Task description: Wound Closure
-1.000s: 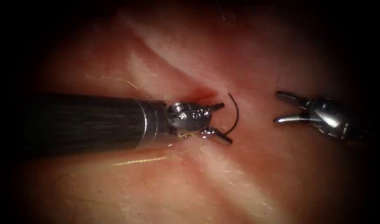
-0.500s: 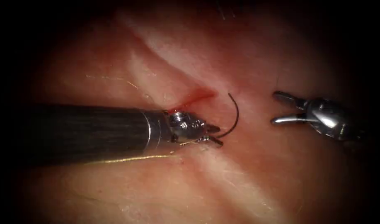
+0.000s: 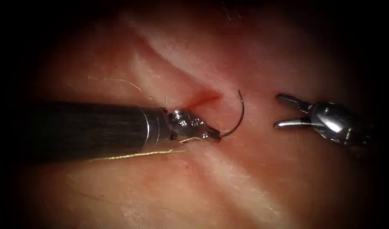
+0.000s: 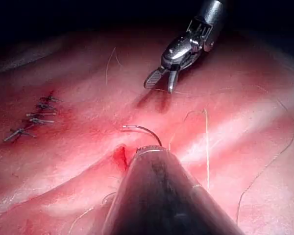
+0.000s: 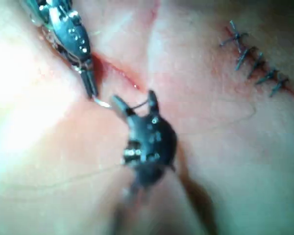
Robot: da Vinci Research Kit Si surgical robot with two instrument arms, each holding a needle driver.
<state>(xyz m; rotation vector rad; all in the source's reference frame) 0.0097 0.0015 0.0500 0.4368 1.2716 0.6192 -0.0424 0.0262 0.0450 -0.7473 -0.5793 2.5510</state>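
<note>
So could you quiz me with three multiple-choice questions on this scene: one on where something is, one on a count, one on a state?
1. Where is the needle?
A. held at one end in the left gripper
B. held in the right gripper
C. lying loose far from both

2. How many grippers hold something?
A. none
B. one
C. two

3. The right gripper is:
A. shut on thread
B. shut on tissue
C. open, holding nothing

Answers: 1 A, its jaws clamp the needle's lower end beside the cut; 2 B, only the left; 3 C, its jaws stand spread apart.

Tissue [image 3: 262,178] pink-red with pale streaks; red fluid [image 3: 202,99] at cut. Needle [image 3: 239,114] dark; thread [image 3: 130,156] yellowish. Stitches [image 4: 34,117] dark grey, cross-hatched.
</note>
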